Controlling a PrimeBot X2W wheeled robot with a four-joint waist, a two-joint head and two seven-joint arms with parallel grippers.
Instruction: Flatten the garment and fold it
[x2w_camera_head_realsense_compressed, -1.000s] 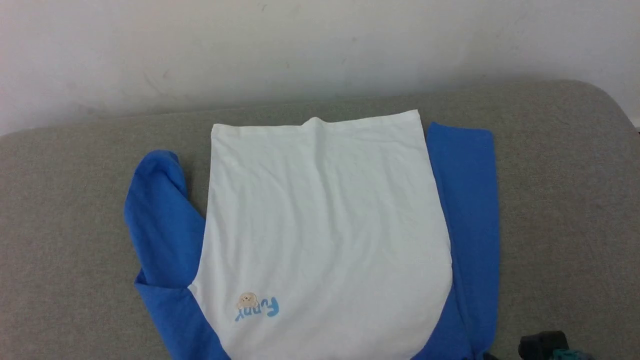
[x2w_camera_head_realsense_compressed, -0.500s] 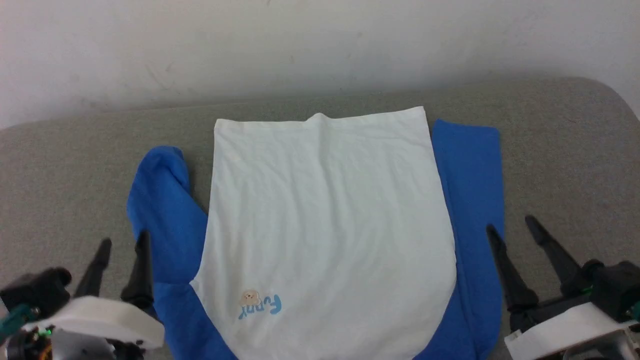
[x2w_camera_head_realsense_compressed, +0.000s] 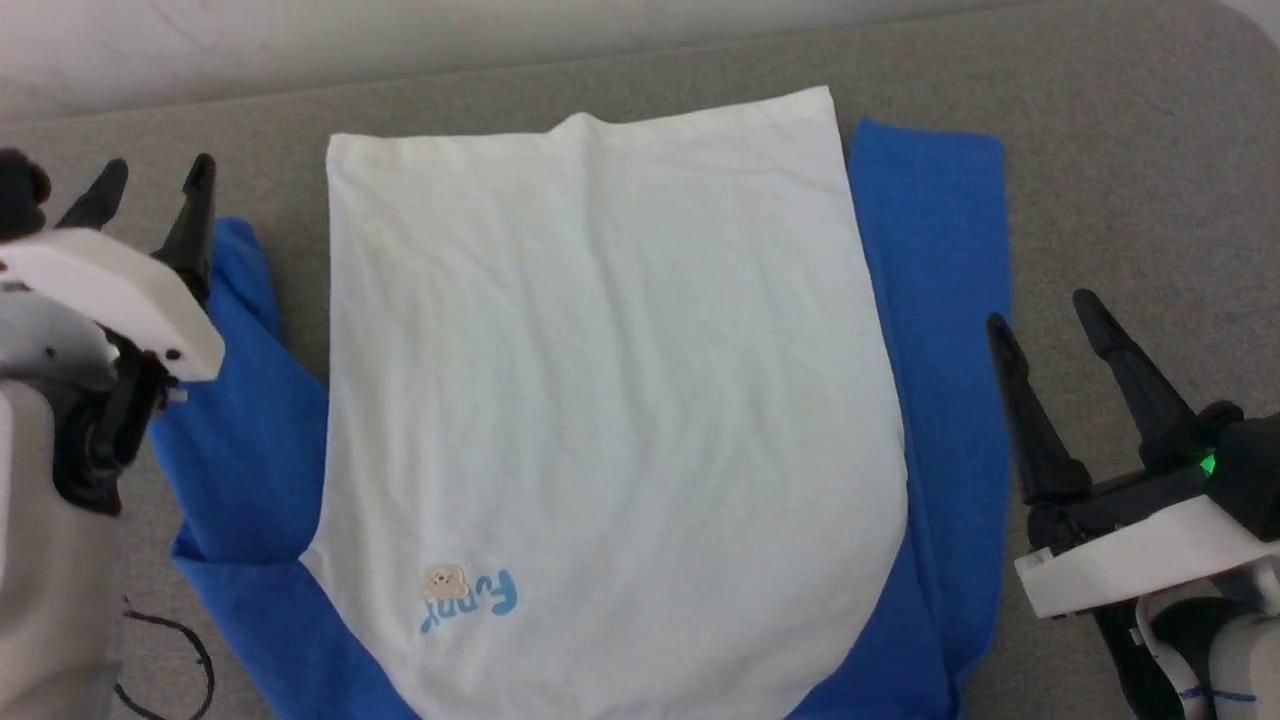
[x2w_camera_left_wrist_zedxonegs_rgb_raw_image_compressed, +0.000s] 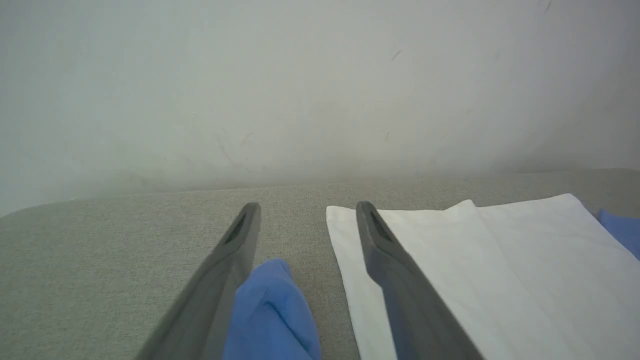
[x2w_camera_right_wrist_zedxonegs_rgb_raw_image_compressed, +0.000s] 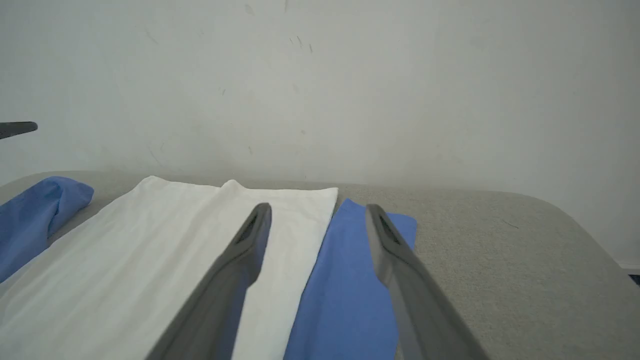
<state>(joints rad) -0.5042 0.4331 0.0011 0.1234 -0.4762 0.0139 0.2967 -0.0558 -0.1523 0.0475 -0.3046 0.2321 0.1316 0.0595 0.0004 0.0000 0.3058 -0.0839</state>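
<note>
**Grippers poised over a shirt laid out for folding.** My two grippers hang open on either side of the garment (x2w_camera_head_realsense_compressed: 610, 380), a long-sleeved cloth shirt with a white body and bright blue sleeves. It is spread front-up on a grey woven cushion (x2w_camera_head_realsense_compressed: 1120, 150). The garment's straight hem (x2w_camera_head_realsense_compressed: 700, 115), with one small bump at its middle, lies at the far end, toward the scuffed pale wall (x2w_camera_head_realsense_compressed: 200, 40). The small blue script print (x2w_camera_head_realsense_compressed: 470, 597), with a tan cartoon face beside it, sits upside down at the garment's near end, on its left side. Light wrinkles run the length of the white body.

My left gripper (x2w_camera_head_realsense_compressed: 157, 172), two long dark fingers on a white housing, hovers off the garment's far left corner, jaws wide and empty. In my left wrist view the rounded, bunched end of the left sleeve (x2w_camera_head_realsense_compressed: 250, 430) shows between those fingers, and the inner finger crosses the white body's edge. That sleeve lies rumpled beside the body, with a fold near the shoulder.

My right gripper (x2w_camera_head_realsense_compressed: 1040, 315), equally wide and holding nothing, stands at the garment's right side, about halfway along, with a green light (x2w_camera_head_realsense_compressed: 1207, 464) glowing on it. The right sleeve (x2w_camera_head_realsense_compressed: 940, 300) lies flat and straight along the body, and in my right wrist view my fingers frame it. No fingertip touches the cloth. A thin black cable (x2w_camera_head_realsense_compressed: 170, 660) loops off the garment's near left corner.
</note>
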